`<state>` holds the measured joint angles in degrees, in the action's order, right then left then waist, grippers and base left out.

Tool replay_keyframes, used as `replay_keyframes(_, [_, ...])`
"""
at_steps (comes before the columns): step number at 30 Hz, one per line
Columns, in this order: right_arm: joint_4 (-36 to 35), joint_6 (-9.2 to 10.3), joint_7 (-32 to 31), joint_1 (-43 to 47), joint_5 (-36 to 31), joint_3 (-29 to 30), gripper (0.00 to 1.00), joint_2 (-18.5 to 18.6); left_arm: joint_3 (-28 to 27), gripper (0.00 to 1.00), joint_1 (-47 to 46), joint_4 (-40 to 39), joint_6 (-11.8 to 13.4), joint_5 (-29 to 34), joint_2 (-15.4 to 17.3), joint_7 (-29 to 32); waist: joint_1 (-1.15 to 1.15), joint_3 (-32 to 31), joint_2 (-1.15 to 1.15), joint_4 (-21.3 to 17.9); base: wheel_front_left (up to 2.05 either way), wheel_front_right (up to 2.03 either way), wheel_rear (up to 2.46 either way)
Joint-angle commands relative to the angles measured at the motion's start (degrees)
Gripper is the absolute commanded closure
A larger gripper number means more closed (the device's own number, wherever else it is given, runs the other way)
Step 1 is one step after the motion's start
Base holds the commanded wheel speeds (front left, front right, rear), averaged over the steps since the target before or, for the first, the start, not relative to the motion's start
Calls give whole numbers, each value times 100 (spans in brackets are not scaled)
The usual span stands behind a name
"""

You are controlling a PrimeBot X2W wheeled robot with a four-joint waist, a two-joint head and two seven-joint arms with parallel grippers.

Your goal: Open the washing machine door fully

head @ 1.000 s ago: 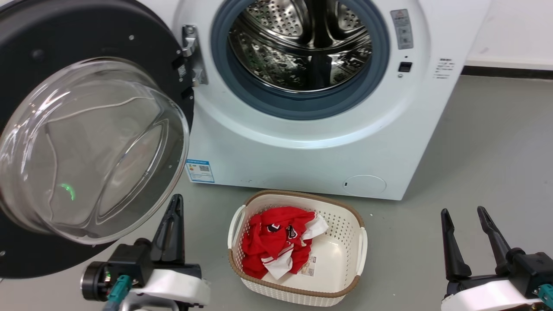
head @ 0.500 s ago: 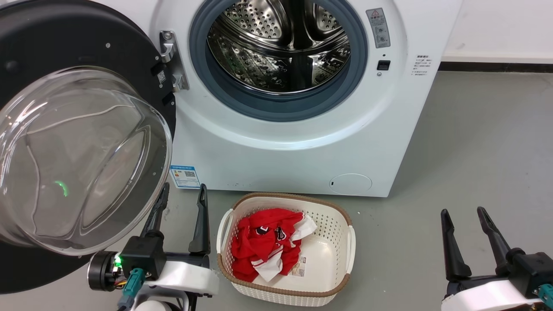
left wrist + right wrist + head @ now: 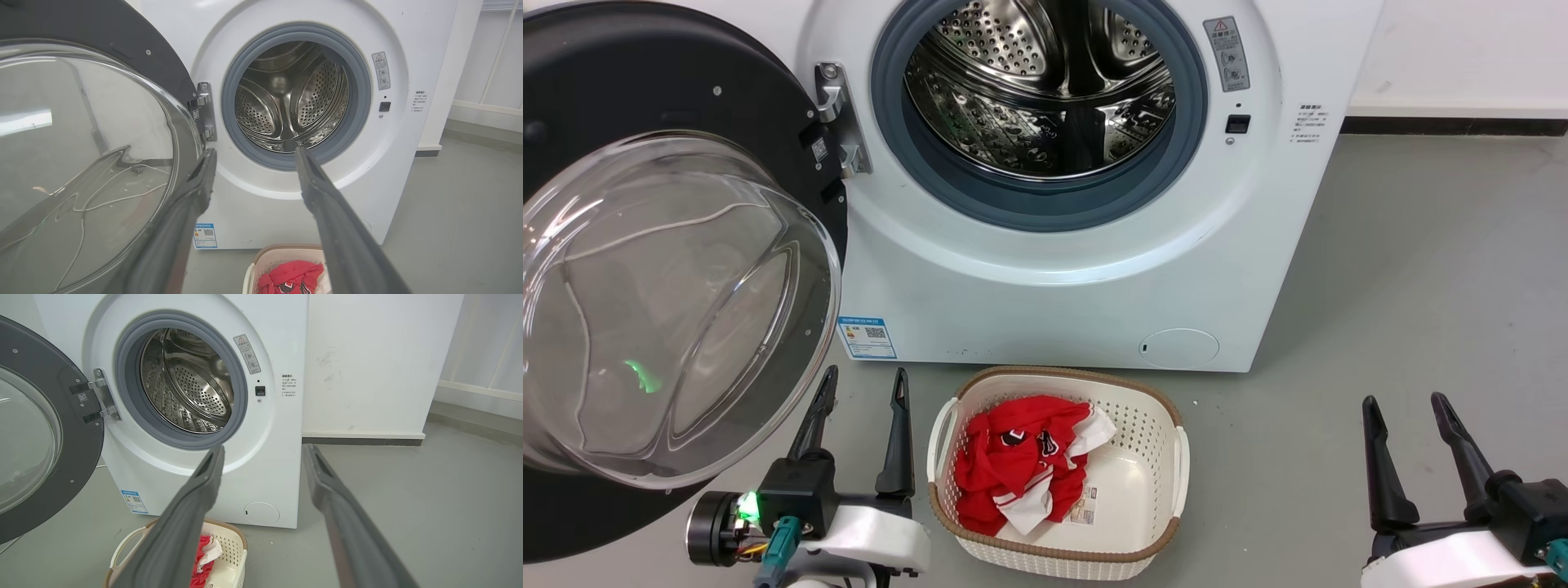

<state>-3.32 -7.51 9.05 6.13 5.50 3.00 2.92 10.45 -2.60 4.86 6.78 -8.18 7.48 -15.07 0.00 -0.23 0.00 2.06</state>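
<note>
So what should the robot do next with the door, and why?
Probably just ease the left gripper back from the washing machine door. The door stands swung wide off the drum, and that gripper is open close beside its rim, holding nothing.

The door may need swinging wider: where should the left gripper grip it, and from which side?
Probably the black rim of the door, low down and away from the hinge. Come in from below, one finger on each face. The rim is a thin flat band, while the glass bowl bulges smooth and wide. The left gripper, open, is nearby.
</note>
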Motion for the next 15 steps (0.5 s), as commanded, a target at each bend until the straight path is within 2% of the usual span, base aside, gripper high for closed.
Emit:
replay_keyframes(1, [-13, 4, 23, 18, 34, 7, 0, -10, -19, 0, 52, 6, -5, 39, -9, -13, 0, 0, 0, -2, 0, 0, 0])
replay_keyframes(15, [33, 4, 30, 34, 58, -29, 0, -10, -123, 0, 29, 79, -118, 156, -96, -14, 0, -12, 0, -22, 0, 0, 0])
